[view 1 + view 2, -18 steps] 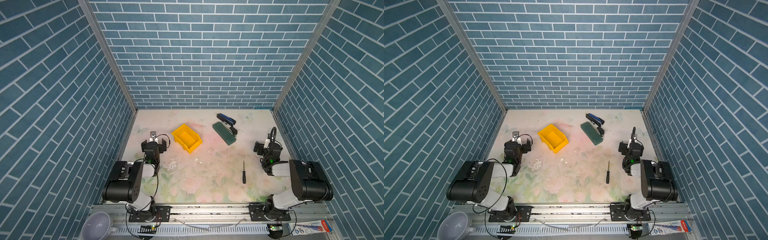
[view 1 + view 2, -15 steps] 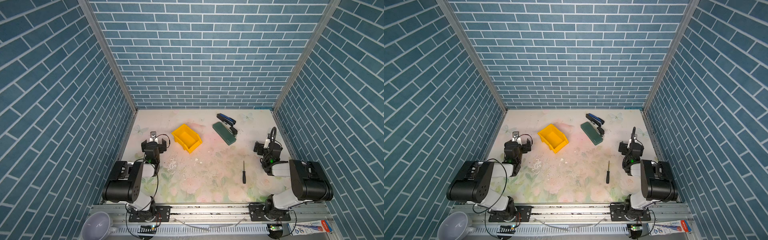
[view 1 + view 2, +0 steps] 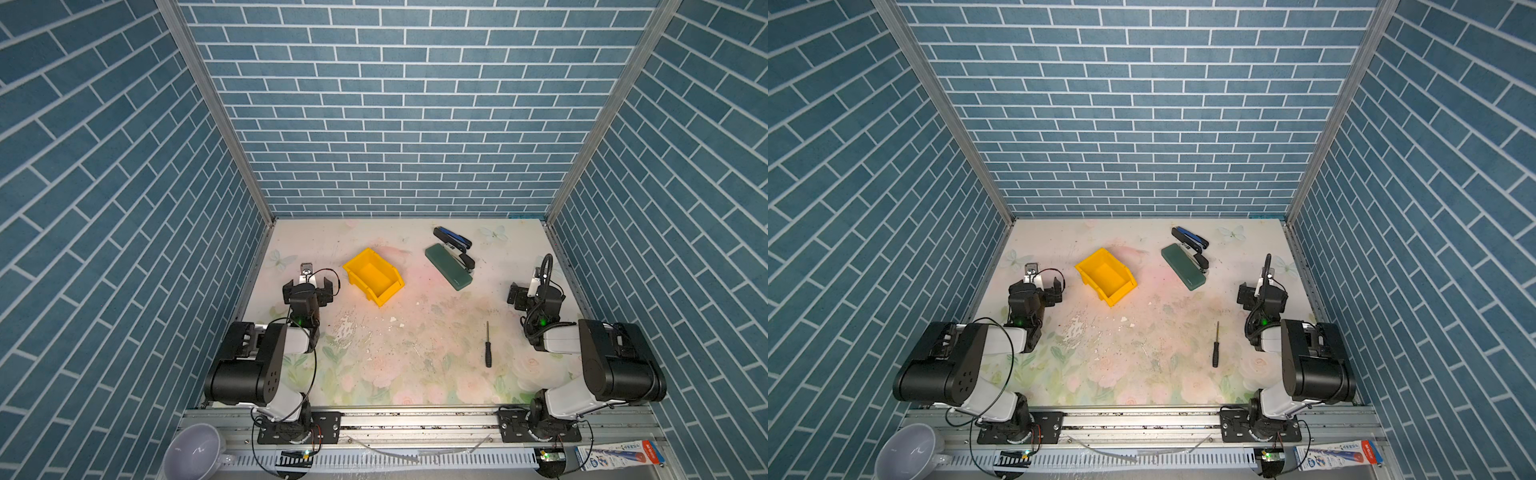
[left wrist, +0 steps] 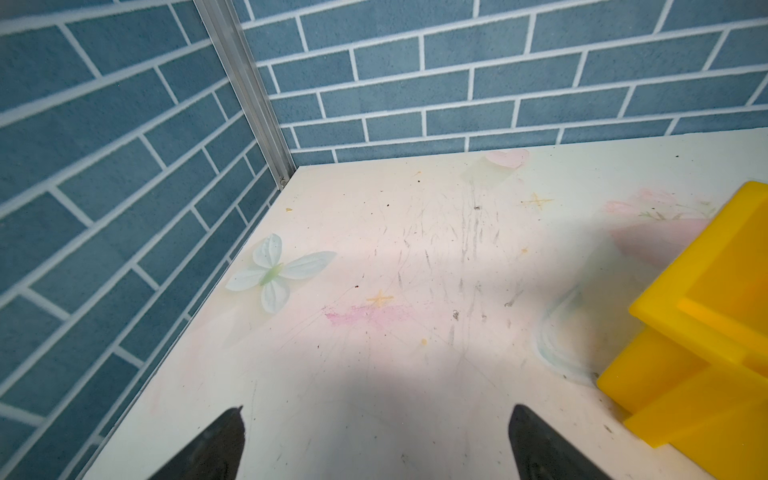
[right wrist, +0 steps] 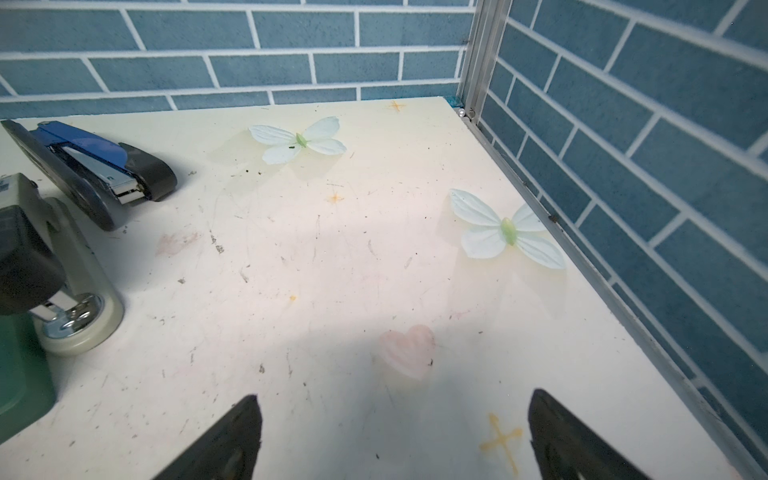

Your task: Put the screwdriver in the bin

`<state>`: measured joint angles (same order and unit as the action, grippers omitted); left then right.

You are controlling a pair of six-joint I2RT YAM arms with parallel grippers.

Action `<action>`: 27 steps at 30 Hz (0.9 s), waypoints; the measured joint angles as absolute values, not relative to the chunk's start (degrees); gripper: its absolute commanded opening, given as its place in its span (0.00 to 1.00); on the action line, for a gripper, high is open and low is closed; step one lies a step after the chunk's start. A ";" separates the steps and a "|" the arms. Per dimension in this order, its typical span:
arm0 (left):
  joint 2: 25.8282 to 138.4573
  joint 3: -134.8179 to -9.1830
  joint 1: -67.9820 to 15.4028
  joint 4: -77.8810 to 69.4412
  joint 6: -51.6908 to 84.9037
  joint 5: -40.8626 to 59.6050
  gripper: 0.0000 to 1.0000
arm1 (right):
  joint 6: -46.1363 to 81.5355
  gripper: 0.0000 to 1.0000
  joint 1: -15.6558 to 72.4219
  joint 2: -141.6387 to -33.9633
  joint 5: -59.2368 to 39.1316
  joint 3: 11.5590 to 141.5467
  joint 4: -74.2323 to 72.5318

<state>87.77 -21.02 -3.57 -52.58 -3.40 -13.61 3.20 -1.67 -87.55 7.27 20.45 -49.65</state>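
Top views both show a scuffed floral bench (image 3: 415,374) boxed in by blue brick walls (image 3: 395,124), with two black arms parked at its left and right edges. Both the left gripper (image 3: 308,289) and the right gripper (image 3: 536,293) stand spread wide, grasping nothing. The yellow bin (image 3: 388,295) sits left of centre, and a green case (image 3: 449,266) touches a black-and-blue stapler (image 3: 453,241) at upper right. The screwdriver (image 3: 488,349) lies flat at lower right, well apart from the bin.

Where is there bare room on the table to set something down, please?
Widest bare patch lies between the bin and the screwdriver; another runs behind the bin along the back wall. Crowded back right: green case and staplers.
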 measured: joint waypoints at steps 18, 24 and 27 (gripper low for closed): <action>83.88 -20.69 -4.71 -49.17 -5.41 -9.91 1.00 | 3.66 0.99 -1.50 -74.46 6.59 20.56 -40.21; 69.01 -25.32 -12.49 -36.58 -9.37 -10.74 1.00 | 9.34 0.99 0.03 -62.65 6.20 23.27 -25.85; 65.08 -30.20 -17.91 -30.44 -11.09 -9.26 1.00 | 14.31 0.99 1.48 -58.39 5.93 25.91 -17.39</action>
